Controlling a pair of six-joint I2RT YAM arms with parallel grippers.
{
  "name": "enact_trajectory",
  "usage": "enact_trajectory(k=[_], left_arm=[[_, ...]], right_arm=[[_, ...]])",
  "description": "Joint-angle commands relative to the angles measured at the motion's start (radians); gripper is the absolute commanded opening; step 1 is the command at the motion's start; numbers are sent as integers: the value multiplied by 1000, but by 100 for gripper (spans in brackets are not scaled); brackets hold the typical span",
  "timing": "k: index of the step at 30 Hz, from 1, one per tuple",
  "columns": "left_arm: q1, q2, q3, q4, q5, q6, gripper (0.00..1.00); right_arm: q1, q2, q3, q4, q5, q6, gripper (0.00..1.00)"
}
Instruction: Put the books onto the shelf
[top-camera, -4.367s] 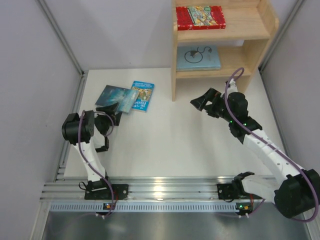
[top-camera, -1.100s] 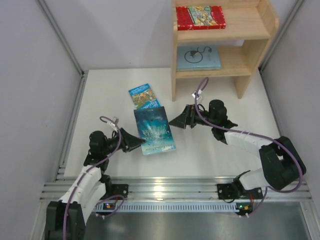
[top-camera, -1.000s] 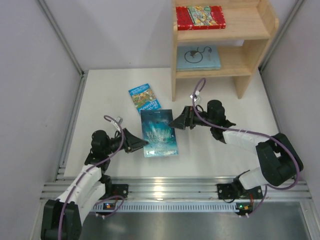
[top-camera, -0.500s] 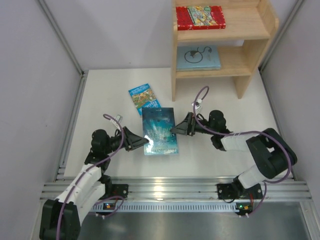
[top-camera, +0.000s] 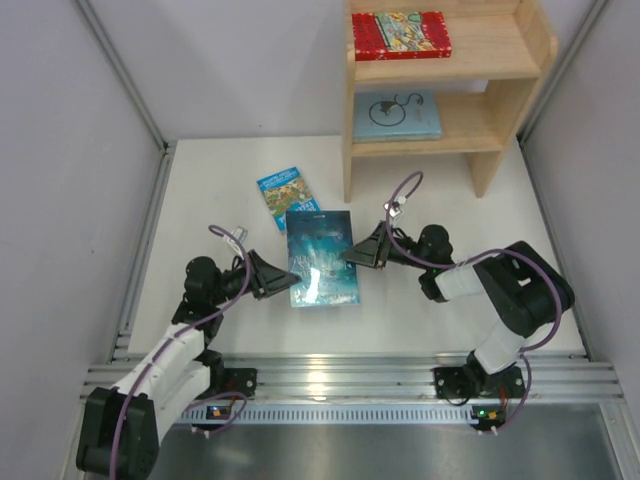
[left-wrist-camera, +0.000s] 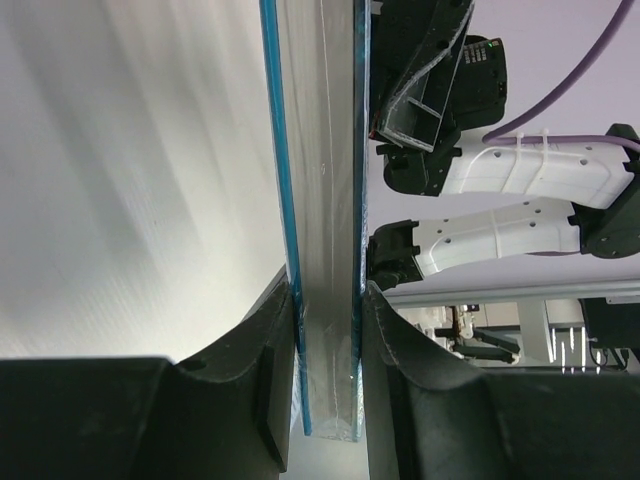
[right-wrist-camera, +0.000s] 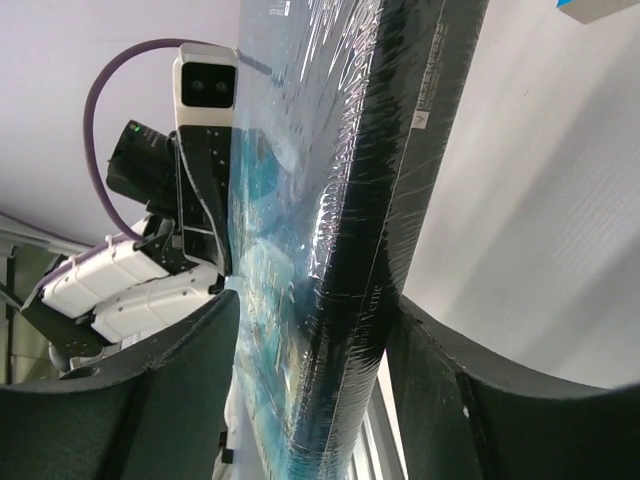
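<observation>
Right gripper (top-camera: 353, 256) closed in around dark teal book (top-camera: 320, 260), grip unclear, long axis near-to-far, left gripper (top-camera: 289, 282) clenching its edge

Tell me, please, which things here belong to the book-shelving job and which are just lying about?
Job:
- teal book
- blue book
- red book
- pale book
- shelf

Just there:
- table
- rail
</observation>
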Motion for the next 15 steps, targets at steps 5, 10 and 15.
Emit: enact_trajectory(k=[5, 10, 15], left_arm=[[-14, 21, 58, 252, 17, -21, 0], [-17, 30, 72, 222, 14, -16, 0], [-15, -4, 132, 18, -40, 65, 56]], right_arm=[[2, -39, -5, 181, -34, 29, 44], [2, -74, -5, 189, -39, 58, 0], [-14, -177, 5, 196, -23, 150, 0]])
